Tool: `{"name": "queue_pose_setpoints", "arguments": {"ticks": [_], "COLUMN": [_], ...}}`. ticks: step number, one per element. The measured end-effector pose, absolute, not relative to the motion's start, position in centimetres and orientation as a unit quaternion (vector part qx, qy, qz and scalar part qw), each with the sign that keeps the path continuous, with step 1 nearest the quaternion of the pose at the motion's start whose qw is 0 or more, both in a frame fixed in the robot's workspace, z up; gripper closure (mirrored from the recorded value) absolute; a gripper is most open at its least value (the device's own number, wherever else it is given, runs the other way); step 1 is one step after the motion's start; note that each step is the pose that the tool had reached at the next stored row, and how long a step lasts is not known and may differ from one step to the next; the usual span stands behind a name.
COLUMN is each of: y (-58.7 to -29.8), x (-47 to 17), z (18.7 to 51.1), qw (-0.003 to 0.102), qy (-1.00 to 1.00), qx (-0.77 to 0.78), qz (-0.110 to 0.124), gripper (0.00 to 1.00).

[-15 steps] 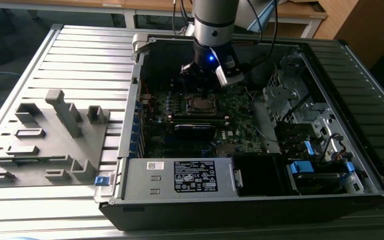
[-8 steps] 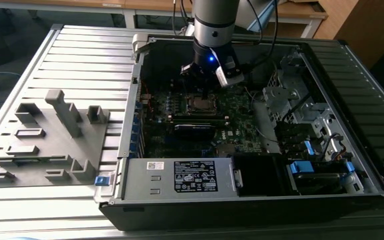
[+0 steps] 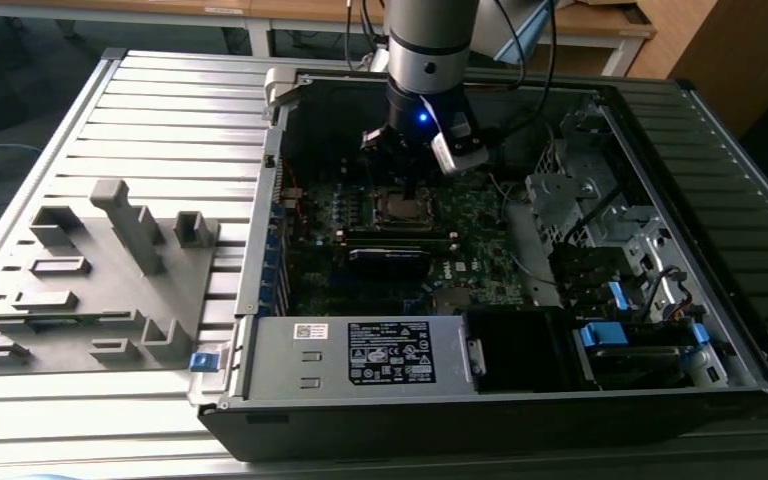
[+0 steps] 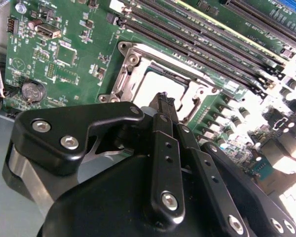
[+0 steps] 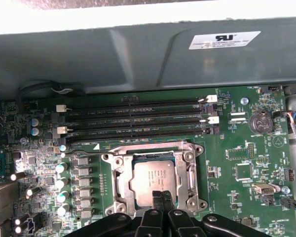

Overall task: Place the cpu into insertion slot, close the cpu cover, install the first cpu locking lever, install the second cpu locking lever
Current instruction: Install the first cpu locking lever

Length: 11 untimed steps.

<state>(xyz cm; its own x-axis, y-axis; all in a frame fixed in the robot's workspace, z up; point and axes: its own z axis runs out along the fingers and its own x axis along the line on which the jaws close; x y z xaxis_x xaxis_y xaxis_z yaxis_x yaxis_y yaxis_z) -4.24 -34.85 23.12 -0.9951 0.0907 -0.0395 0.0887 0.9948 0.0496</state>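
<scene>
Exterior view, arm point(image 3: 427, 60) upright, reaching down into computer case point(image 3: 491, 425), pincer point(image 3: 402, 180) clenched empty just above cpu point(image 3: 398, 208).

From my station, the exterior view gives me a grey ribbed metal table point(image 3: 157, 110) that spreads from nine o'clock across to three and down to six. Behind it, at twelve o'clock, stands a wooden desk point(image 3: 304, 10) on white legs point(image 3: 261, 40). Between one and two o'clock I see a brown wooden panel point(image 3: 724, 45); whether it is a cabinet or a door I cannot tell. Dark floor point(image 3: 11, 70) fills ten to eleven o'clock. The light is uneven, with a pale sheen on the slats near eleven.
</scene>
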Motion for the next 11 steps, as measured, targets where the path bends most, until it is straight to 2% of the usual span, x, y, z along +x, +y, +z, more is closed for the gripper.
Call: {"name": "queue_pose_setpoints", "arguments": {"ticks": [11], "y": [-34.85], "x": [-4.73], "z": [23.12], "qw": [0.021], "qy": [0.998], "qx": [0.045], "qz": [0.024], "gripper": [0.89]}}
